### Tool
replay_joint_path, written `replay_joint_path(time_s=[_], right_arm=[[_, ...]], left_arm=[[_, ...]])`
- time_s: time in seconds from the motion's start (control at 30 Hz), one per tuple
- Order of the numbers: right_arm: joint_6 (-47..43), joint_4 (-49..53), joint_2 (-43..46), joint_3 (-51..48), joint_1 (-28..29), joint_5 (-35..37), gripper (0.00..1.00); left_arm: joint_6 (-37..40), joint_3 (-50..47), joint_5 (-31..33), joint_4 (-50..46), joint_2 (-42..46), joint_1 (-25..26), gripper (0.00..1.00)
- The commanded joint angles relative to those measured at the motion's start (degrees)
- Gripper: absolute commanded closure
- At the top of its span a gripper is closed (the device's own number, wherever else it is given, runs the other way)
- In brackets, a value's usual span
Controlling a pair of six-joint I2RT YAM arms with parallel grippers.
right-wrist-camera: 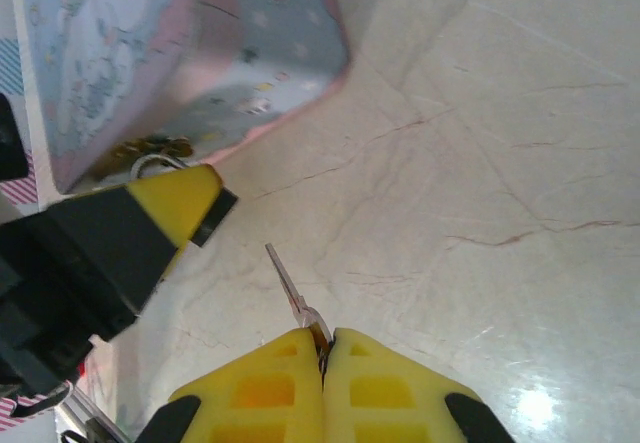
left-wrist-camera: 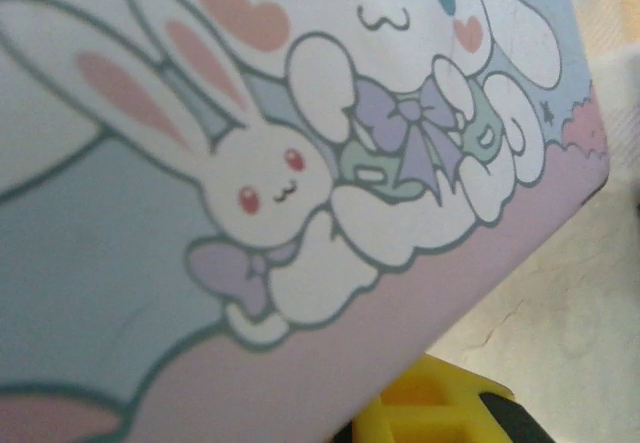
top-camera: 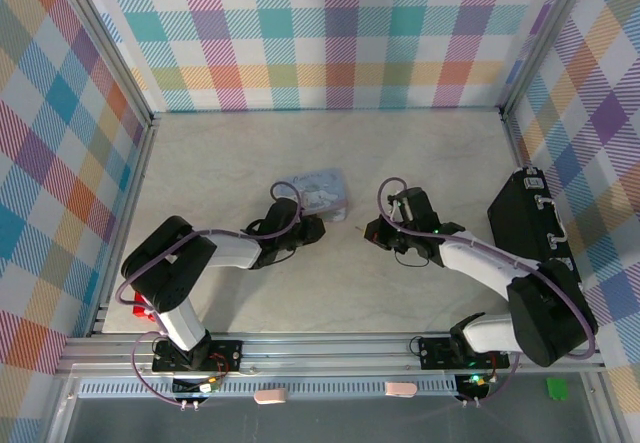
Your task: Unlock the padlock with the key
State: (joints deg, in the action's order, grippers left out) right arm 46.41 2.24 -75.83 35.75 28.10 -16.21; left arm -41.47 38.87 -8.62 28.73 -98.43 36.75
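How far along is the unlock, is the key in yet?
Done: the right pincer is shut on the key, with the blade pointing toward the padlock.
In hand: the left pincer sits at the padlock beside the tin; I cannot tell whether it grips it.
Left: the key is apart from the padlock, so inserting it, turning it and freeing the shackle are not yet done.

I'm watching the pastel tin (top-camera: 322, 193) sitting mid-table, its printed white bunny (left-wrist-camera: 270, 178) showing big and close. The marbled tabletop (top-camera: 430, 153) is spreading all around the tin. Well to the tin's right, a black case (top-camera: 525, 218) is lying by the plaid wall (top-camera: 600, 143). Far to the tin's near left, a red block (top-camera: 142, 311) is peeking out. Nearer than the tin, two pink pieces (top-camera: 269, 396) are resting on the frame, with a green bit (top-camera: 556, 387) off to the tin's near right.
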Motion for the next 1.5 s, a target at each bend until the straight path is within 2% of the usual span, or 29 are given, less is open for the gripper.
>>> replay_joint_path(time_s=[0.0,0.2,0.5,0.97,1.2,1.47], right_arm=[[2.87,-4.54,-1.06,-1.14,-0.42,-5.16,1.0],[7.89,-12.19,-2.69,-3.86,-0.41,-7.34,1.0],[15.69,-25.64,-11.3,-6.3,-0.41,-12.92,1.0],[21.65,-36.43,-18.87,-5.16,-0.32,-16.99,1.0],[26.38,-46.28,-22.71,-5.34,-0.15,-18.33,1.0],[28.26,-50.72,-25.06,-4.45,-0.07,-18.84,1.0]], left_arm=[[-6.37,1.11,-6.52,5.9,-1.53,-2.32,0.86],[-11.9,2.86,-10.13,7.13,-3.94,-3.44,0.89],[-16.64,4.07,-13.11,7.38,-6.24,-4.89,0.9],[-18.61,3.33,-14.15,7.23,-6.65,-6.56,0.91],[-22.63,2.3,-16.12,12.25,-8.49,-7.31,0.91],[-22.18,2.35,-16.34,11.45,-7.94,-7.32,0.92]])
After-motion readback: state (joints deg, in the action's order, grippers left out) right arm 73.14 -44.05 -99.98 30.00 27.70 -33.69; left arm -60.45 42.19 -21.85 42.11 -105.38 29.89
